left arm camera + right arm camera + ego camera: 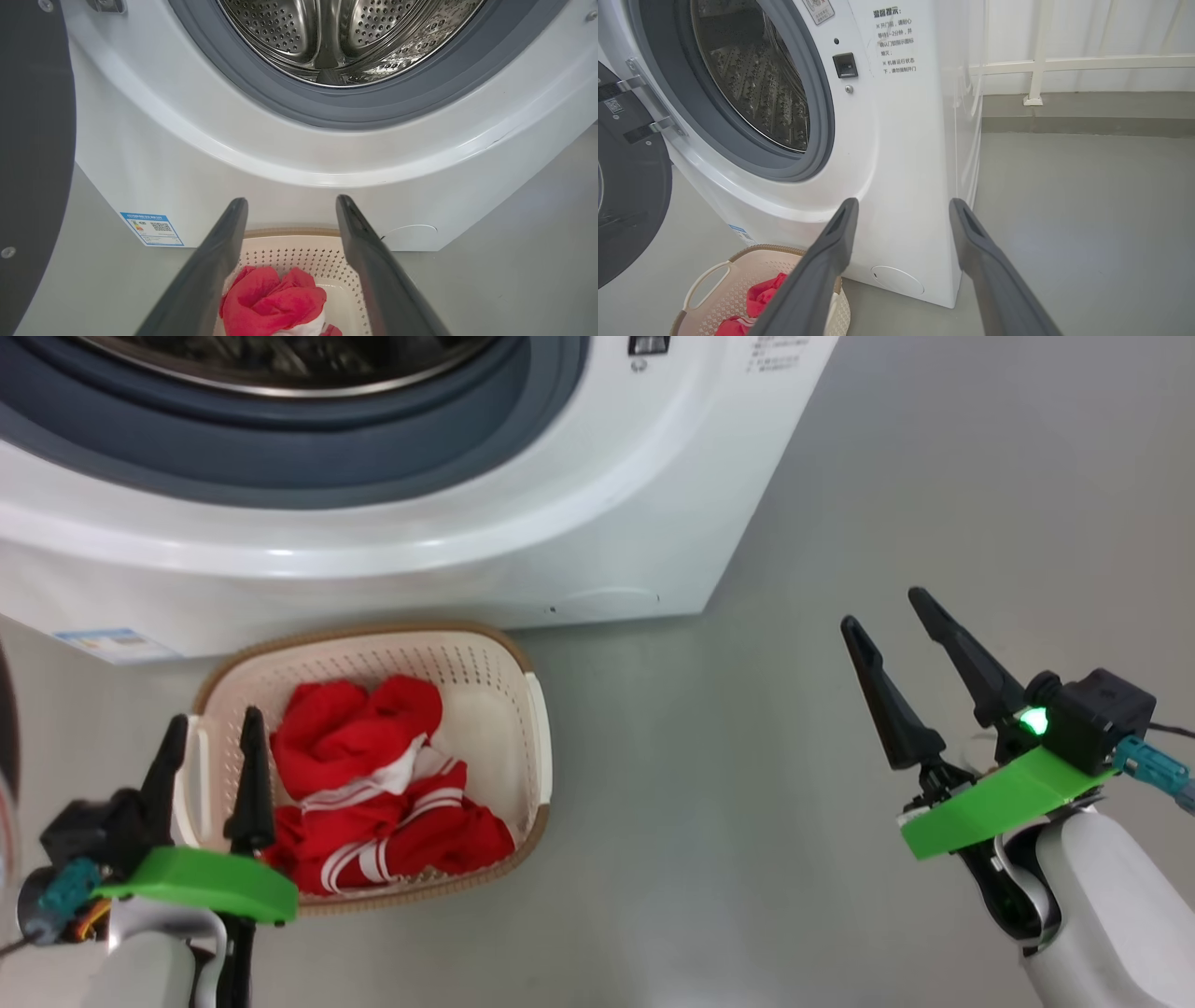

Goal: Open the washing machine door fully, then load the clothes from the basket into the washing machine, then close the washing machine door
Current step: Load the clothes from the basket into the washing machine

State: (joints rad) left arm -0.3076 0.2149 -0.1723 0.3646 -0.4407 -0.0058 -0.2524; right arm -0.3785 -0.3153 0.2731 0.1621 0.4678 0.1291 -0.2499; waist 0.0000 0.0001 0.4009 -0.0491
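Two grippers had their fingers spread wide apart, and both held nothing. The left gripper (214, 717) hung over the left end of the basket (499, 705), with its fingers pointing ahead at the washing machine (560, 523). The basket sat on the grey floor (709, 803) just below and a little to the right of this gripper, close to the front of the washing machine. Its white handles (539, 737) were on its left and right ends, so its long side seemed to run side to side along the machine. The clothes (373, 775) lay in a red heap inside the basket, just right of the left gripper's fingers. The door (32, 140) stood swung open far to the left of that gripper, dark side showing. The round drum (336, 37) faced out, up ahead of it. The right gripper (882, 607) was well to the right of the basket, over bare floor, its fingers leaning a bit left.
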